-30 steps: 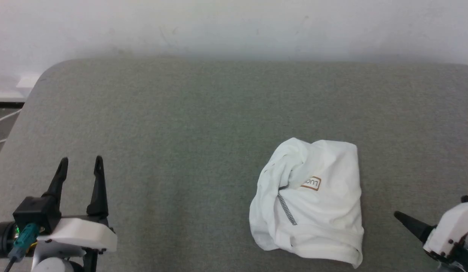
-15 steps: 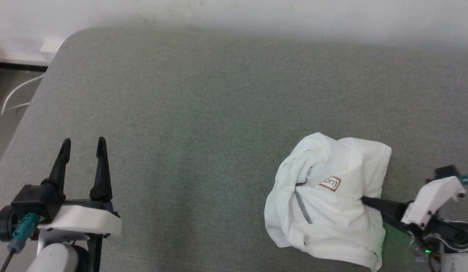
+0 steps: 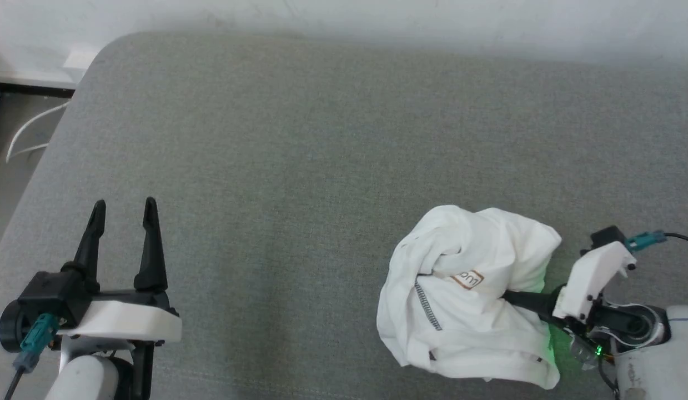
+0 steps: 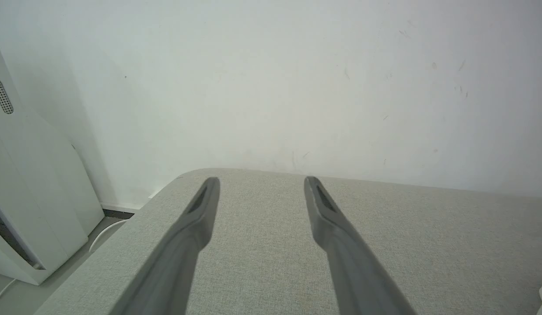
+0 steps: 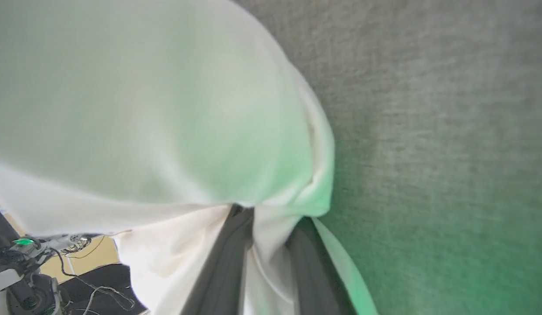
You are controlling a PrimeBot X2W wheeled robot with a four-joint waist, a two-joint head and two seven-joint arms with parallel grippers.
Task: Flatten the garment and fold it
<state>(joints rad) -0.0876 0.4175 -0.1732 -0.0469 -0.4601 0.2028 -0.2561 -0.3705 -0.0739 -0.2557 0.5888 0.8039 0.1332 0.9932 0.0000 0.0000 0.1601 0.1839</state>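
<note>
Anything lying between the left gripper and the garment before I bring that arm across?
No. In the head view, the stretch between the left gripper and the garment is bare grey padded surface.

Grey fabric surface (image 3: 299,144), rounded corner. Scuffed white wall (image 3: 377,14) right behind it. Off the surface's left edge: floor (image 3: 10,172) w/ loose white cable (image 3: 27,126), plus pale vented unit (image 4: 34,210), poss. an appliance, only partly seen.
</note>
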